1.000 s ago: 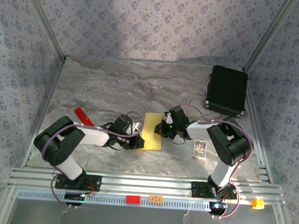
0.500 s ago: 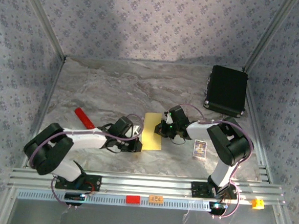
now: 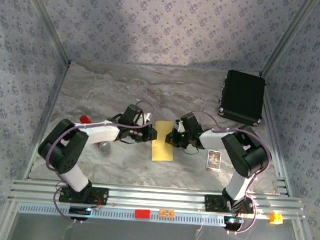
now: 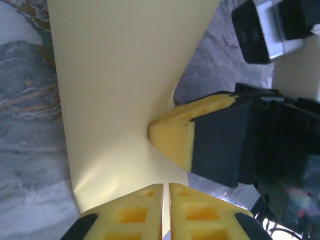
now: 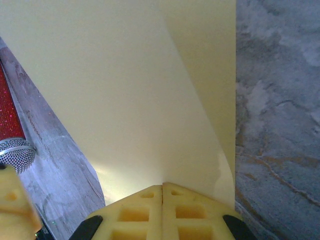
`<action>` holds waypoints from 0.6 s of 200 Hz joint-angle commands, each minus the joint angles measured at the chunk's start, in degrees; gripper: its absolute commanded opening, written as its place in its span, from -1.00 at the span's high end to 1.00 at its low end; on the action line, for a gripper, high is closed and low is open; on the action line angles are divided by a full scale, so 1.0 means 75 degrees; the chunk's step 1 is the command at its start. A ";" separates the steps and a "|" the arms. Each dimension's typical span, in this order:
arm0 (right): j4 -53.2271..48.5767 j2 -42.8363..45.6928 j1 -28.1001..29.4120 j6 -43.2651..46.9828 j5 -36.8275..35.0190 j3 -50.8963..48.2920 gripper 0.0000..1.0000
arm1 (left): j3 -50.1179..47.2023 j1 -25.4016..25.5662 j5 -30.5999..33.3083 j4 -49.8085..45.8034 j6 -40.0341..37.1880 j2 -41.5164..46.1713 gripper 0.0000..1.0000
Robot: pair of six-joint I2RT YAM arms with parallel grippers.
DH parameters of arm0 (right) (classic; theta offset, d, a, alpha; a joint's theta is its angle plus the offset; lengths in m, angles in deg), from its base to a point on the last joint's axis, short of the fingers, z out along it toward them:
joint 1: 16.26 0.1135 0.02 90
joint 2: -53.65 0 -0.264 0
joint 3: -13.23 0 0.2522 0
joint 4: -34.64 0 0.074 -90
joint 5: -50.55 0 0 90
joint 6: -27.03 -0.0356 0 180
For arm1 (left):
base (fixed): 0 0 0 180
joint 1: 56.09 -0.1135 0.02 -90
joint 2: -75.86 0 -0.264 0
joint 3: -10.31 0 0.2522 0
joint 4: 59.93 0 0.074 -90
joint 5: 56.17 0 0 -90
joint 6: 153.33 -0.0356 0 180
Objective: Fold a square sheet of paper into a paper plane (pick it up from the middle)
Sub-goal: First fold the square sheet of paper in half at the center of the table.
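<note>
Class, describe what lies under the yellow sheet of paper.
Grey marbled tabletop shows around the yellow sheet of paper, which seems to rest on it. The patch directly beneath is covered, so nothing there can be checked.

This is a robotics lab test cell rather than a home or shop. Patterned cloth walls hang on bare aluminium posts at the upper left and upper right of the frame, boxing in a marble-print table. Along the bottom, slotted aluminium rails carry a left arm and a right arm, bolted side by side.
</note>
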 commanded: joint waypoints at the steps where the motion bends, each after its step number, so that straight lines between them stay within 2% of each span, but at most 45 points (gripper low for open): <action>1: -0.0883 -0.0102 -0.0009 0.0159 -0.0376 -0.0066 1.00 | 0.0224 -0.0118 -0.0412 0.0243 -0.0104 -0.0365 0.79; 76: -0.0878 -0.0087 -0.0013 0.0172 -0.0379 -0.0069 1.00 | -0.0302 -0.0399 -0.0326 0.0540 -0.0164 -0.1351 0.80; 120: -0.0919 -0.0130 -0.0012 0.0232 -0.0319 -0.0022 1.00 | 0.0299 -0.0438 -0.0243 -0.0227 -0.0288 -0.0953 0.79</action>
